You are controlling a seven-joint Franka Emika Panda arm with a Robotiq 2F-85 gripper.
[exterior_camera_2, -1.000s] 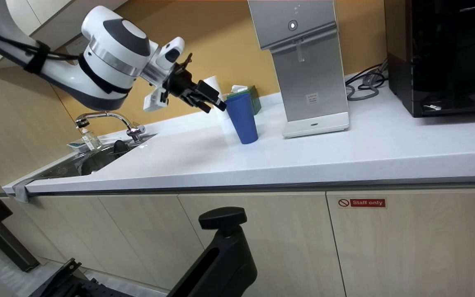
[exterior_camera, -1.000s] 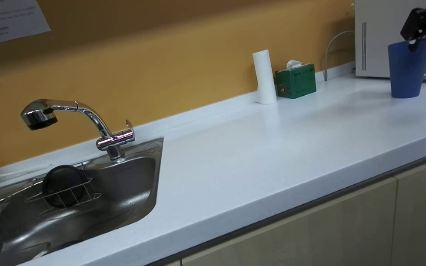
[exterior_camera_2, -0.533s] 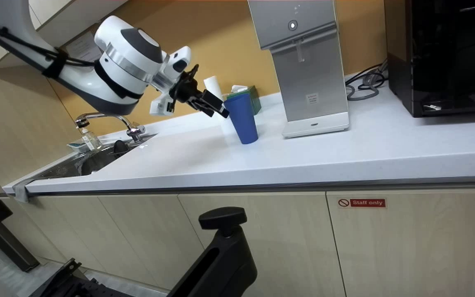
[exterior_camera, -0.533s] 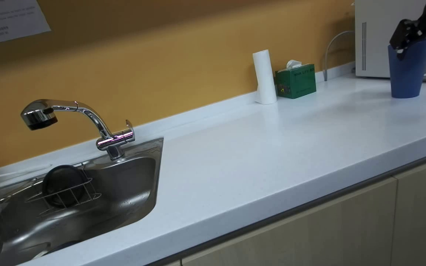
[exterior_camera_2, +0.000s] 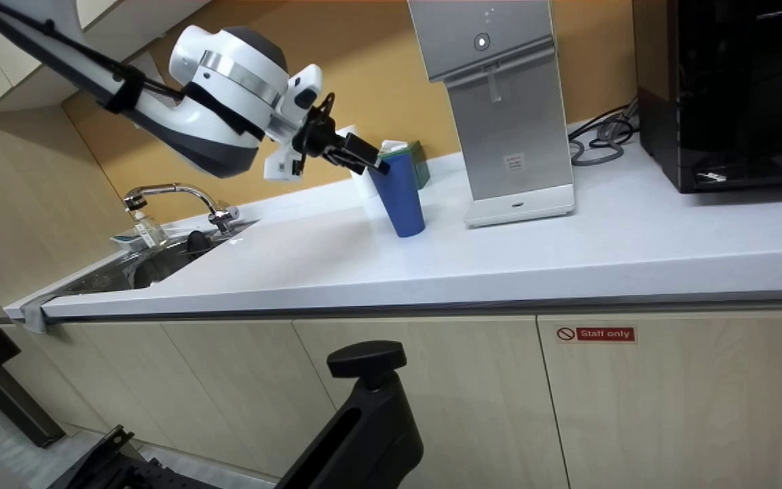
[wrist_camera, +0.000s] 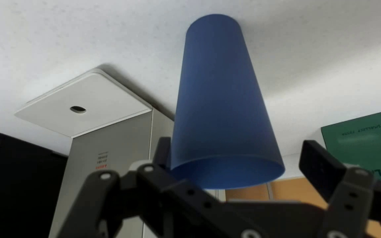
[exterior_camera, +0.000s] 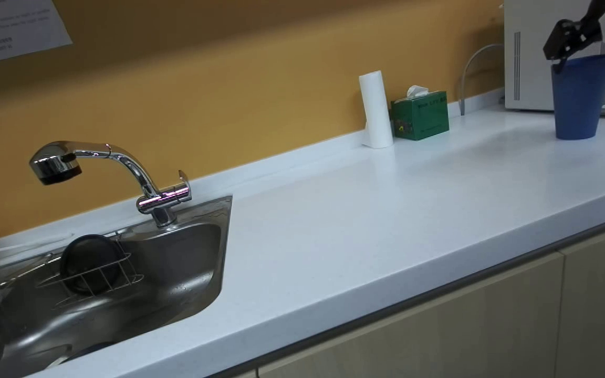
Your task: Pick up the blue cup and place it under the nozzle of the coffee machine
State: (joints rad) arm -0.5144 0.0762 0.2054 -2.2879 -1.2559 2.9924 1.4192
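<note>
The dark-blue cup (exterior_camera: 581, 102) stands upright on the counter in both exterior views (exterior_camera_2: 401, 200). In the wrist view the cup (wrist_camera: 222, 89) appears inverted, its open rim toward the jaws. My gripper (wrist_camera: 240, 160) is open at the rim. One finger is close against the cup's left side there; a gap separates the other finger from the right side. The gripper also shows at rim height in both exterior views (exterior_camera: 593, 56) (exterior_camera_2: 377, 165). The coffee machine (exterior_camera_2: 516, 136), tall and grey-fronted, stands beside the cup with its nozzle (exterior_camera_2: 493, 83) above a white base (exterior_camera_2: 520, 206).
A green tissue box (exterior_camera: 420, 115) and a white paper roll (exterior_camera: 377, 110) stand by the wall behind the cup. A black appliance (exterior_camera_2: 737, 95) with cables (exterior_camera_2: 605, 139) is beyond the machine. A sink (exterior_camera: 176, 262) with a faucet (exterior_camera: 129, 163) is at the counter's far end.
My gripper dips, then rises slightly while shifting over the cup's rim. The wrist swings, so both fingers now show around the rim in an exterior view. The cup has not moved.
</note>
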